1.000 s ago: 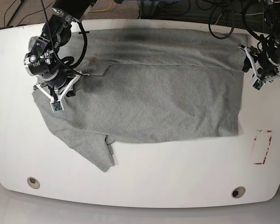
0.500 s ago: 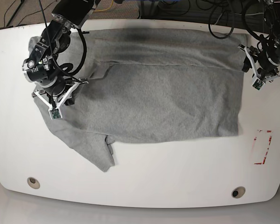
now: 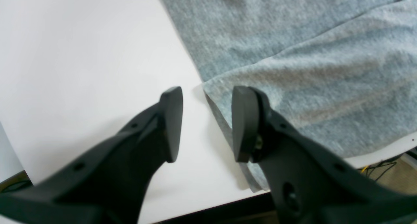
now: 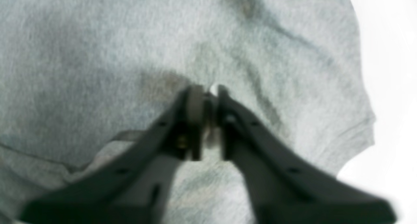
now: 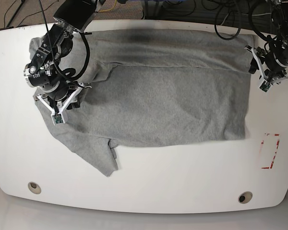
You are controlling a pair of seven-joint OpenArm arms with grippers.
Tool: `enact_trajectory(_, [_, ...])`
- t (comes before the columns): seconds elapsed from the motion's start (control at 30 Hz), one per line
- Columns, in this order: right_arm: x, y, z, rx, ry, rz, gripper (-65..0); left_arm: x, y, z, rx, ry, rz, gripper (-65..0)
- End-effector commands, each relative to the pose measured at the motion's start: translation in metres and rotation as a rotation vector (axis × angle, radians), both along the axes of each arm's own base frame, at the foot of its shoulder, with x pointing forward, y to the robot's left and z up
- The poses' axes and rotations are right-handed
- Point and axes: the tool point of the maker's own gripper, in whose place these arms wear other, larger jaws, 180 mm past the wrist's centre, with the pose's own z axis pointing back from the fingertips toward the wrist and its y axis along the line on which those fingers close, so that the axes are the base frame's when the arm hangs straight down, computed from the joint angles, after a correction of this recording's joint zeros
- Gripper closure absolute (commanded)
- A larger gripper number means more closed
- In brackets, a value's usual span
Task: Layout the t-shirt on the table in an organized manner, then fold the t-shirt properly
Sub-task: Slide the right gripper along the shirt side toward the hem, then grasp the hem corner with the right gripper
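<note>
Lying across most of the glossy white table [image 5: 149, 191], the grey t-shirt [image 5: 173, 100] is spread with its upper part folded along a straight crease, and one sleeve [image 5: 93, 151] reaches toward the near edge. Two round metal grommets sit in the tabletop, one near the front left corner [image 5: 34, 187] and one near the front right [image 5: 245, 197]. A red-lined rectangular mark [image 5: 270, 151] is on the bare surface beside the shirt's edge. Behind the table, dark cables [image 5: 182, 7] lie on a brownish floor.

The left gripper [image 3: 205, 123] has its two black fingers clearly spread apart. Between them there is only white tabletop and the corner of the cloth; one finger [image 3: 242, 123] stands over the shirt's edge, the other [image 3: 172, 119] over the bare table. It holds nothing. In the base view this arm [image 5: 273, 60] is at the far right edge of the shirt, with its wrist bent downward.

The right gripper [image 4: 206, 97] shows only a narrow gap between the finger tips (the picture is blurred here). It points down at the grey fabric, but whether it pinches the cloth one cannot tell. In the base view this arm [image 5: 53, 79] comes from the back edge and bends down over the shirt's left side.
</note>
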Motion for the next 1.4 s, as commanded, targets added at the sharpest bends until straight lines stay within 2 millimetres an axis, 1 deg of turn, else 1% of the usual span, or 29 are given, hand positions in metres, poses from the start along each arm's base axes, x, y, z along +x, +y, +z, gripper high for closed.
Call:
enact_trajectory(0.0, [0.011, 0.000, 0.015, -0.001, -0.058, 0.002, -29.5, 0.003, 0.003, 0.007, 0.015, -0.018, -0.009, -23.6])
enact_trajectory(0.03, [0.011, 0.000, 0.016, -0.001, -0.061, 0.002, -35.4, 0.003, 0.003, 0.007, 0.015, -0.018, -0.009, -23.6])
enact_trajectory(0.13, [0.013, -0.001, 0.019, -0.003, -0.071, 0.000, -48.8, 0.003, 0.003, 0.007, 0.015, -0.018, -0.009, -23.6])
enact_trajectory(0.2, [0.013, -0.003, 0.022, -0.009, -0.079, -0.007, -54.9, 0.003, 0.003, 0.007, 0.015, -0.018, -0.009, -23.6])
enact_trajectory(0.27, [0.012, -0.006, 0.025, -0.022, -0.086, -0.009, -57.2, 0.004, 0.003, 0.007, 0.015, -0.021, -0.009, -23.6])
enact_trajectory(0.33, [0.011, -0.008, 0.028, -0.033, -0.093, -0.011, -57.4, 0.005, 0.003, 0.008, 0.014, -0.023, -0.008, -23.6])
enact_trajectory(0.43, [0.006, -0.018, 0.031, -0.070, -0.093, -0.016, -57.4, 0.006, 0.003, 0.009, 0.010, -0.030, -0.007, -23.6])
enact_trajectory(0.57, [-0.004, -0.026, 0.026, -0.100, -0.068, -0.009, -57.2, 0.019, 0.002, 0.018, 0.007, -0.069, -0.005, -23.6])
enact_trajectory(0.67, [-0.009, -0.029, 0.022, -0.109, -0.053, -0.009, -54.5, 0.027, 0.001, 0.023, -0.007, -0.100, 0.011, -23.6])
enact_trajectory(0.77, [-0.009, -0.030, 0.021, -0.113, -0.050, -0.011, -50.1, 0.033, 0.009, 0.031, -0.021, -0.145, 0.068, -23.6])
enact_trajectory(0.87, [-0.007, -0.029, 0.019, -0.103, -0.052, -0.010, -47.2, 0.039, 0.018, 0.040, -0.041, -0.200, 0.135, -23.6])
enact_trajectory(0.97, [0.005, -0.031, 0.023, -0.092, -0.081, -0.009, -45.5, 0.052, 0.019, 0.052, -0.075, -0.269, 0.186, -23.6])
enact_trajectory(1.07, [0.018, -0.037, 0.018, -0.081, -0.081, -0.014, -45.5, 0.065, 0.022, 0.065, -0.095, -0.329, 0.219, -23.6])
enact_trajectory(1.13, [0.028, -0.037, 0.015, -0.063, -0.083, -0.018, -45.5, 0.069, 0.023, 0.070, -0.098, -0.346, 0.223, -23.6])
enact_trajectory(1.23, [0.049, -0.044, 0.015, -0.046, -0.098, -0.025, -45.5, 0.078, 0.023, 0.079, -0.102, -0.376, 0.221, -23.6])
enact_trajectory(1.37, [0.069, -0.051, 0.010, -0.012, -0.100, -0.032, -45.5, 0.087, 0.024, 0.089, -0.105, -0.412, 0.222, -23.7])
